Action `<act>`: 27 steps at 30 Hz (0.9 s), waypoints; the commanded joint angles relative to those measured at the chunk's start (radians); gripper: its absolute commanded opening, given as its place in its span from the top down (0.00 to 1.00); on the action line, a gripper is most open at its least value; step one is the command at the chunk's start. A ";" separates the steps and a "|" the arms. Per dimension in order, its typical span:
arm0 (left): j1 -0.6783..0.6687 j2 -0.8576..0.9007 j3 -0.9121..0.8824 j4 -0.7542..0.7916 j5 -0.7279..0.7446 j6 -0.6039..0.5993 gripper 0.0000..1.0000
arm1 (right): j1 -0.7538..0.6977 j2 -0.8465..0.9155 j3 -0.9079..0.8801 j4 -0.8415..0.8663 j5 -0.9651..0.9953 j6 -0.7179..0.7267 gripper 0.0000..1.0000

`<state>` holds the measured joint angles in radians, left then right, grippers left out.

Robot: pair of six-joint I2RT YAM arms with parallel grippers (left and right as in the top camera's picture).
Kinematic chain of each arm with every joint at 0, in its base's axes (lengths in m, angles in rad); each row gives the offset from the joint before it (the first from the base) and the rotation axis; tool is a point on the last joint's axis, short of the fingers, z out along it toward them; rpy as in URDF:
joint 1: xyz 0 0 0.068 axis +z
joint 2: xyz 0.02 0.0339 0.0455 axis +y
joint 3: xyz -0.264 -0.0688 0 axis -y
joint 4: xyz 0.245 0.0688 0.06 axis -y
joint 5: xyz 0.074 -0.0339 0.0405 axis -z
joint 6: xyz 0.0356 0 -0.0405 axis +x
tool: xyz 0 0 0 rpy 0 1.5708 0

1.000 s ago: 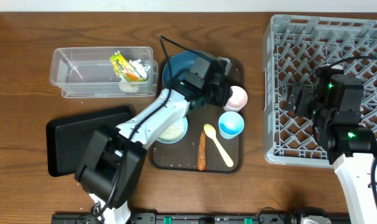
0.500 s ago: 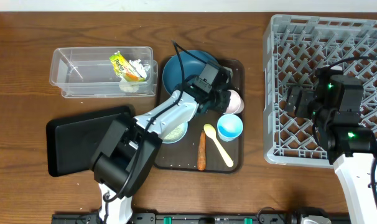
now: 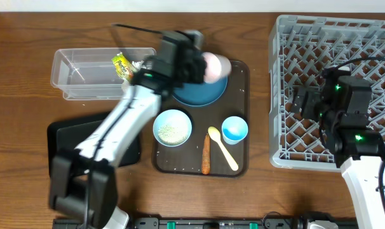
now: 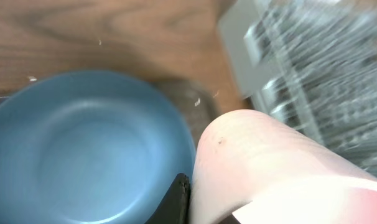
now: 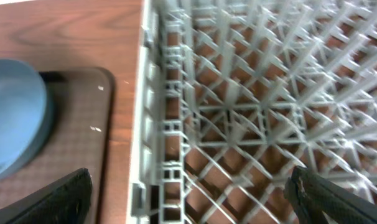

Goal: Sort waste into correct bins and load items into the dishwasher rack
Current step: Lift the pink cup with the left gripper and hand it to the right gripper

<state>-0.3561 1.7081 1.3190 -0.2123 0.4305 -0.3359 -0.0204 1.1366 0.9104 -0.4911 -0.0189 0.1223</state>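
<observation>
My left gripper (image 3: 202,63) is shut on the small pink cup (image 3: 216,62), held in the air over the back of the dark blue plate (image 3: 199,92). In the left wrist view the pink cup (image 4: 269,162) fills the lower right, one black finger (image 4: 179,198) is pressed to its side, and the plate (image 4: 83,149) lies below. My right gripper (image 3: 305,102) hangs open over the left edge of the grey dishwasher rack (image 3: 345,38), nothing between its fingers (image 5: 64,199). The light blue bowl (image 3: 173,126) holds rice. The light blue cup (image 3: 235,129), spoon (image 3: 223,147) and carrot (image 3: 206,154) lie on the brown tray (image 3: 240,76).
The clear tub (image 3: 84,76) at the back left holds the yellow-green wrapper (image 3: 121,63) and white tissue (image 3: 140,69). The shallow black tray (image 3: 78,156) lies at the front left, partly under my left arm. The rack's lattice (image 5: 269,106) fills the right wrist view.
My left gripper closed on the pink cup, lifted it off the brown tray and carried it back over the plate. The right arm has not moved.
</observation>
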 commanded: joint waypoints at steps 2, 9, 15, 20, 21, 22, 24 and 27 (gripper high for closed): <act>0.094 0.016 0.009 0.014 0.391 -0.164 0.94 | -0.021 0.057 0.019 0.075 -0.352 -0.098 0.01; 0.124 0.047 0.009 0.093 0.927 -0.105 0.94 | -0.018 0.204 0.019 0.343 -1.182 -0.251 0.01; 0.114 0.047 0.009 0.092 0.992 -0.091 0.94 | 0.014 0.302 0.019 0.491 -1.413 -0.251 0.01; 0.105 0.047 0.009 0.095 1.021 -0.092 0.94 | 0.046 0.323 0.019 0.546 -1.415 -0.251 0.01; 0.102 0.047 0.009 0.095 1.020 -0.092 0.94 | 0.051 0.323 0.019 0.568 -1.415 -0.250 0.01; 0.100 0.047 0.009 0.095 1.020 -0.092 0.94 | 0.057 0.323 0.019 0.589 -1.415 -0.249 0.01; 0.092 0.047 0.009 0.095 1.020 -0.092 0.94 | 0.068 0.323 0.019 0.629 -1.405 -0.229 0.02; 0.078 0.047 0.009 0.095 1.020 -0.092 0.94 | 0.084 0.323 0.019 0.679 -1.362 -0.196 0.02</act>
<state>-0.2638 1.7523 1.3209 -0.1226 1.4162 -0.4446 0.0406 1.4601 0.9157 0.1669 -1.3823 -0.1028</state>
